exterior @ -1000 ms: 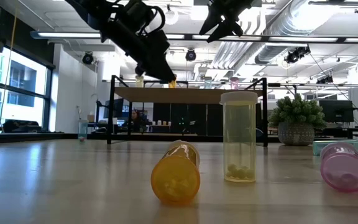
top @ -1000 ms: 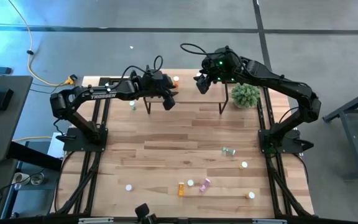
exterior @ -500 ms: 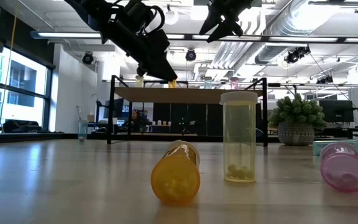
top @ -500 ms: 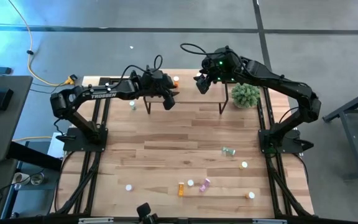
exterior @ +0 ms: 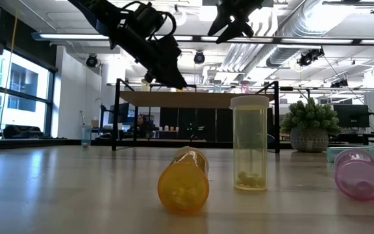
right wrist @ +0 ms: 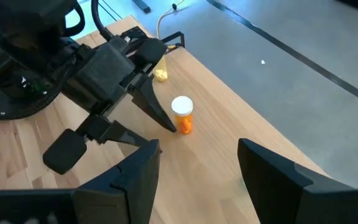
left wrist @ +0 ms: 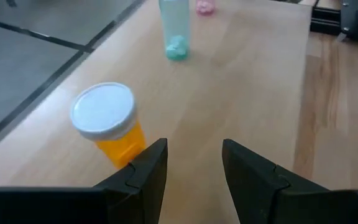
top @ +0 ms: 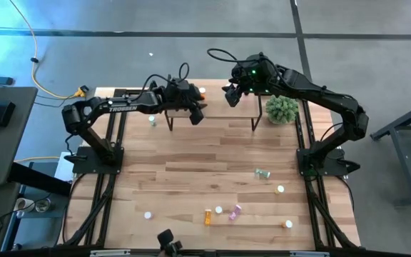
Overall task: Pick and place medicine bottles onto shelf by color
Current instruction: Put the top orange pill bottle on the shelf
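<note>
Pale plank bench (top: 191,164), raised light-wood shelf (left wrist: 241,81) at its far edge, left fingers (left wrist: 194,165) spread empty beside upright white-capped orange bottle (left wrist: 107,124), right fingers (right wrist: 197,168) spread above.

One shelf (top: 212,100), two arms

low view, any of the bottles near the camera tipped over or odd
Yes. The orange bottle lies on its side, end toward the camera, and the pink bottle at the right is also toppled. Only the yellow bottle between them stands upright, its white cap on.
</note>
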